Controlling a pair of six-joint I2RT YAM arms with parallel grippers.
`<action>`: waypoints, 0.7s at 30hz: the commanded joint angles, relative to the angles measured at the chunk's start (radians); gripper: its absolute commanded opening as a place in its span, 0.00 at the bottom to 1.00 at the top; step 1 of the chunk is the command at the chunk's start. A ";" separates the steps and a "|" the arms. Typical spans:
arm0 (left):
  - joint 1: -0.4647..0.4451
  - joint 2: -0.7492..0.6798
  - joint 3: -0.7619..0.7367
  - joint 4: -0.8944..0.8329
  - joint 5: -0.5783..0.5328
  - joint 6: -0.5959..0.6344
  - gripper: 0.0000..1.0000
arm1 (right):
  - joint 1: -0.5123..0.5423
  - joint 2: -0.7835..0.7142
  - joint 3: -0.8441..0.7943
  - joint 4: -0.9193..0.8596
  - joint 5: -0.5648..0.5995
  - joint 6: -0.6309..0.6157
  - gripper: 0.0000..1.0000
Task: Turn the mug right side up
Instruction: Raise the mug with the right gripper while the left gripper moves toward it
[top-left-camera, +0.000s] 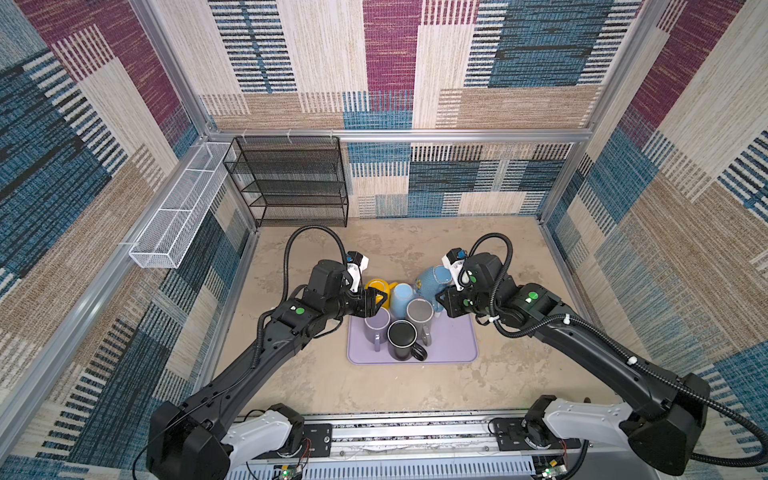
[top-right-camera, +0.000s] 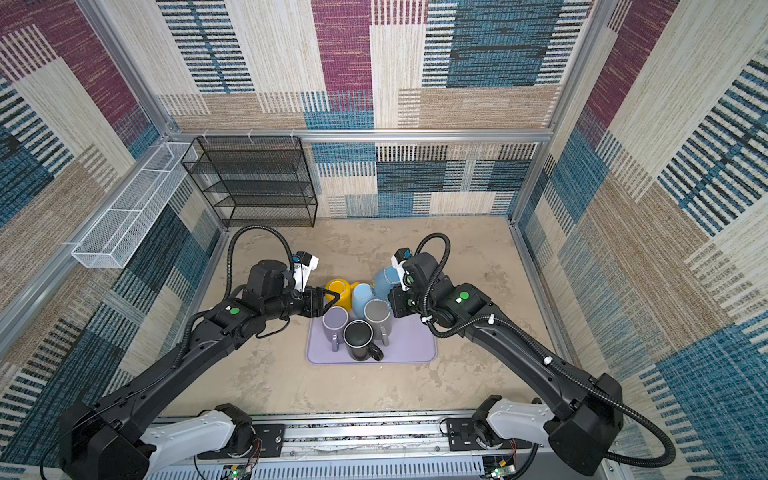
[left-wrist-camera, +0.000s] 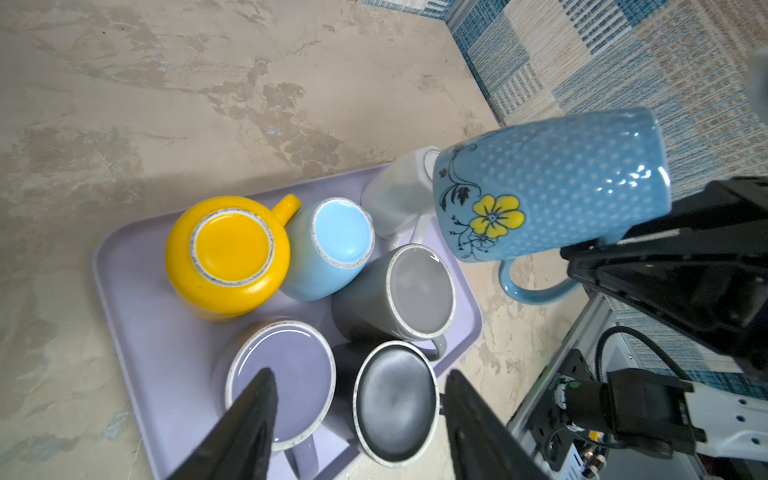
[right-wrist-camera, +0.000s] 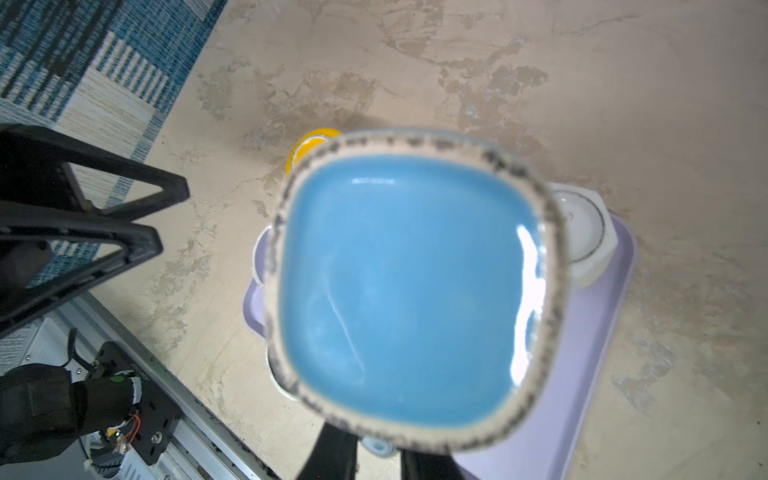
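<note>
Room lies bare at the lavender tray's near right corner. Right gripper clamps the blue floral mug above its far right corner; left gripper gapes empty.

mug: blue, dotted, yellow flower | airborne, tipped on its side | handle apparently underneath

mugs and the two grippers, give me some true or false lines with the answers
1. The right gripper holds the dotted blue mug in the air, tipped on its side. True.
2. The yellow mug stands base up on the tray. True.
3. The left gripper is clamped on the yellow mug. False: its jaws stand open and hold nothing.
4. The black mug lies off the tray. False: it stands base up on the tray.
</note>
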 joint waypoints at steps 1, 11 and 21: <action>0.006 -0.009 -0.010 0.086 0.069 -0.026 0.61 | 0.000 0.001 0.014 0.147 -0.057 -0.012 0.00; 0.022 -0.049 -0.052 0.180 0.166 -0.082 0.59 | 0.000 0.020 0.000 0.330 -0.150 0.017 0.00; 0.023 -0.082 -0.129 0.323 0.226 -0.138 0.59 | 0.001 0.040 -0.024 0.512 -0.256 0.059 0.00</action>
